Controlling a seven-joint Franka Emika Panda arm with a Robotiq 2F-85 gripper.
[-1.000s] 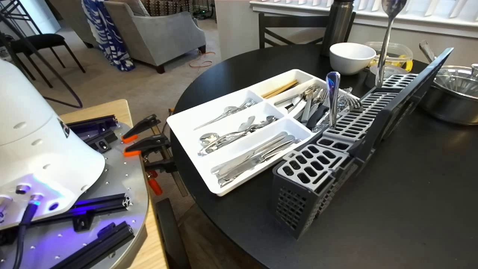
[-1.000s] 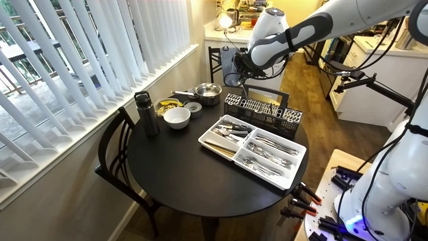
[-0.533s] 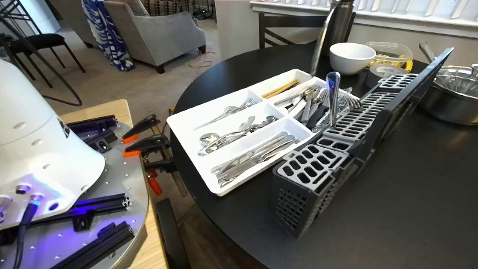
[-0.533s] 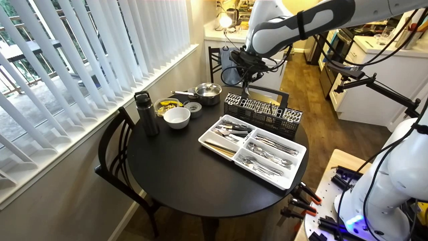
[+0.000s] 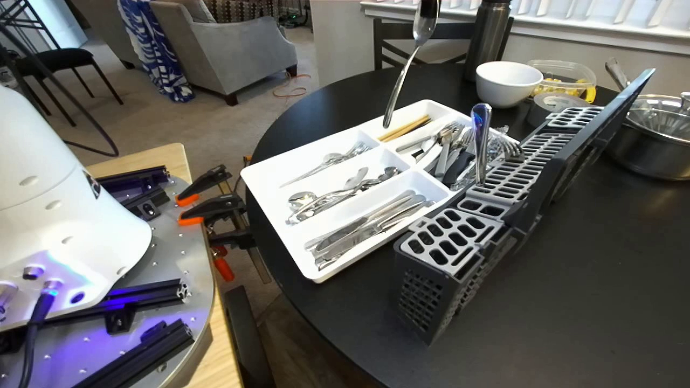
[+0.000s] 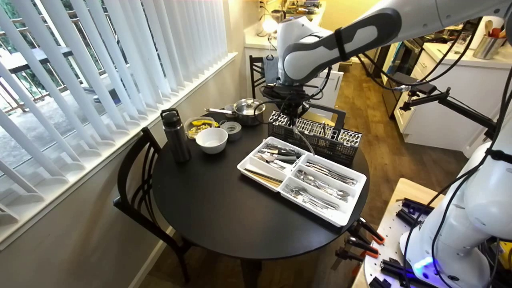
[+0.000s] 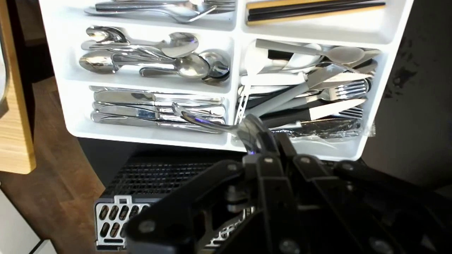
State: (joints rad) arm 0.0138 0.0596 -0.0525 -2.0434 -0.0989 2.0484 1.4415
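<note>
A metal spoon (image 5: 403, 73) hangs handle down in an exterior view, its bowl uppermost. My gripper (image 7: 275, 150) is shut on the bowl of this spoon (image 7: 197, 120), and the handle slants away to the left in the wrist view. In an exterior view the gripper (image 6: 293, 120) is above the grey-black cutlery basket (image 6: 312, 140), with the spoon's handle reaching toward the white cutlery tray (image 6: 344, 218). Sorted knives (image 7: 123, 106), spoons (image 7: 190, 67), chopsticks (image 7: 314, 10) and mixed utensils (image 7: 300, 88) lie in the tray's compartments. A handle (image 5: 480, 137) sticks up from the basket.
Behind the tray on the round black table (image 6: 216, 216) stand a white bowl (image 6: 211, 140), a dark bottle (image 6: 176, 138), a plastic container (image 6: 200, 125), a tape roll (image 6: 232, 129) and a lidded pot (image 6: 250, 112). Clamps (image 5: 213, 207) sit near the table's edge.
The spoon has moved from the basket's far end toward the tray, its handle swinging from near upright to slanted. My gripper has come lower and the grip has stayed shut.
</note>
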